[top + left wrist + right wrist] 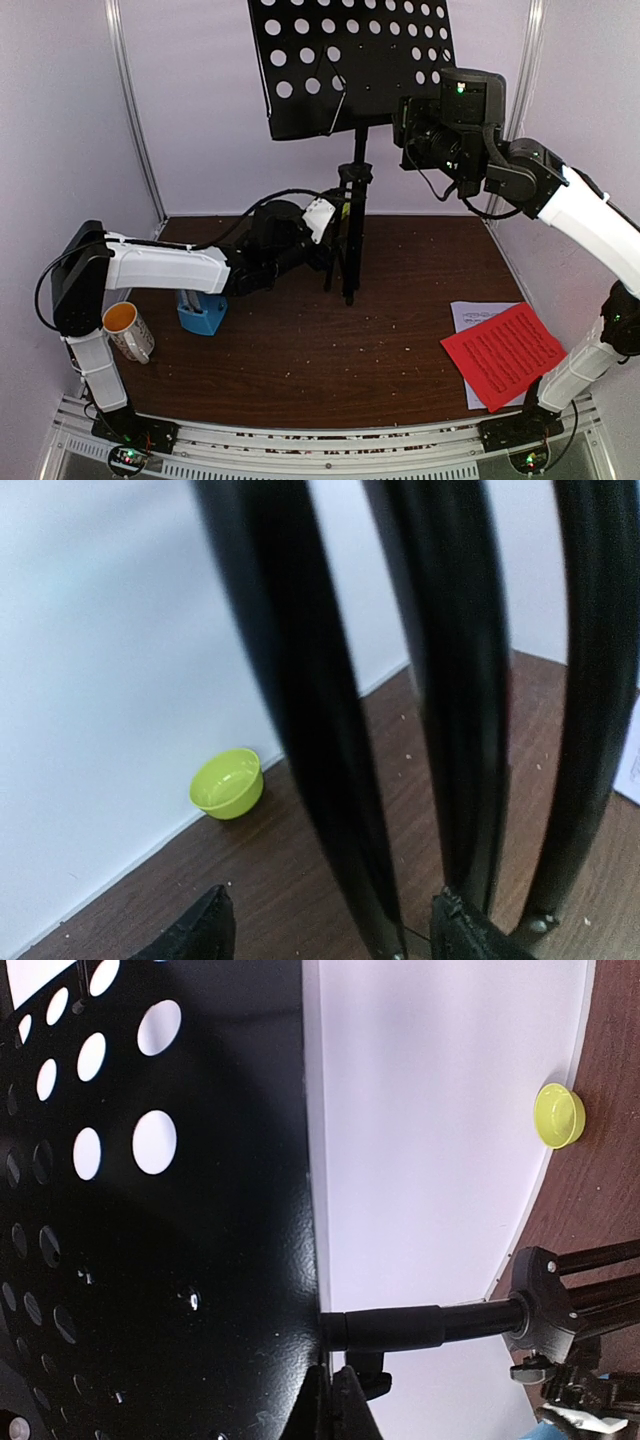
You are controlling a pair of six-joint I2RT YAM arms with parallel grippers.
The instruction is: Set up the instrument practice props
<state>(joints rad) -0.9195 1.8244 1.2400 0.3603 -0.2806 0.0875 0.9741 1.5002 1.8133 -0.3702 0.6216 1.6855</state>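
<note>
The left gripper [330, 925] is reaching low, fingers spread wide around one leg of the music stand [370, 85]. The right gripper [335, 1405] is pinching its top's right edge.

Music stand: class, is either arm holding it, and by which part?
The right gripper pinches the music stand by its desk's right edge. The left gripper is open around the legs, gripping nothing.

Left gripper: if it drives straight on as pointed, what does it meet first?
The music stand's tripod legs: they fill the left wrist view just past the open left gripper, one leg between its fingertips. The lime-green bowl lies farther back, off to one side. Gap unclear.
</note>
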